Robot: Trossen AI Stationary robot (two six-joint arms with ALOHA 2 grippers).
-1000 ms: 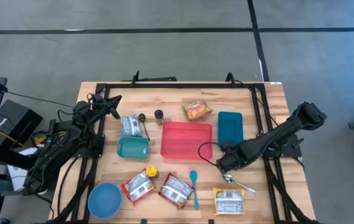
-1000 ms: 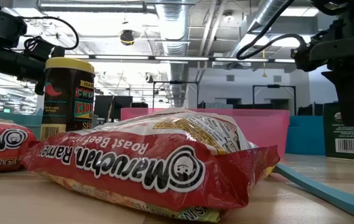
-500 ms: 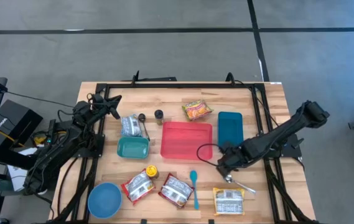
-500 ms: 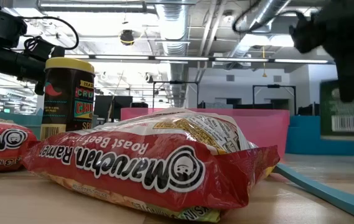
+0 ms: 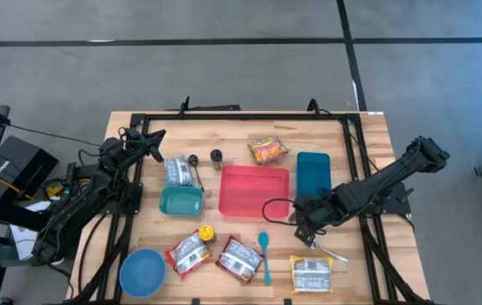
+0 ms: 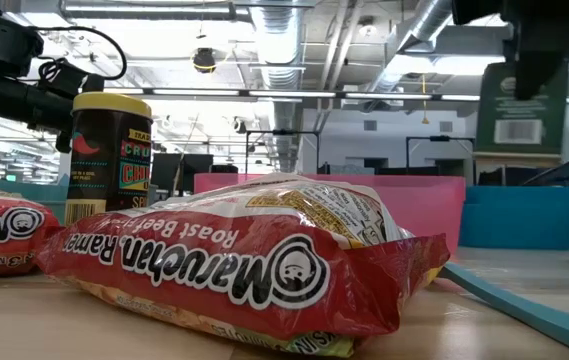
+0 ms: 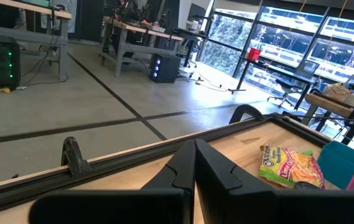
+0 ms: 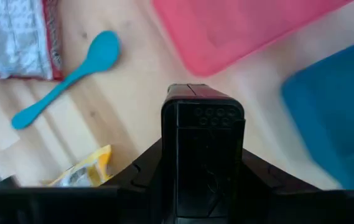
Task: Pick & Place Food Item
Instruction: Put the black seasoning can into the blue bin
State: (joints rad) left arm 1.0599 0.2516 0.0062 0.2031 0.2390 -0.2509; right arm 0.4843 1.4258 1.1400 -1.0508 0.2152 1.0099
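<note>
Left tool [image 7: 192, 180]: clenched, empty, parked at far-left counter [image 5: 368, 135] edge, waiting.

Right tool [image 5: 307, 222]: grasping box [image 6: 522, 105], dark green, barcode face toward low camera. Box hangs clear of counter, gripped near top, body below tool. Red tray [image 5: 254, 191] just left of tool, blue tray [image 5: 313, 173] just beyond it, spoon [image 5: 264, 254] nearby below.

Handling judgement: box looks rigid cardboard, light, smooth faces – may slip or swing. Best hold across narrow flat sides; moderate squeeze, walls could dent.
</note>
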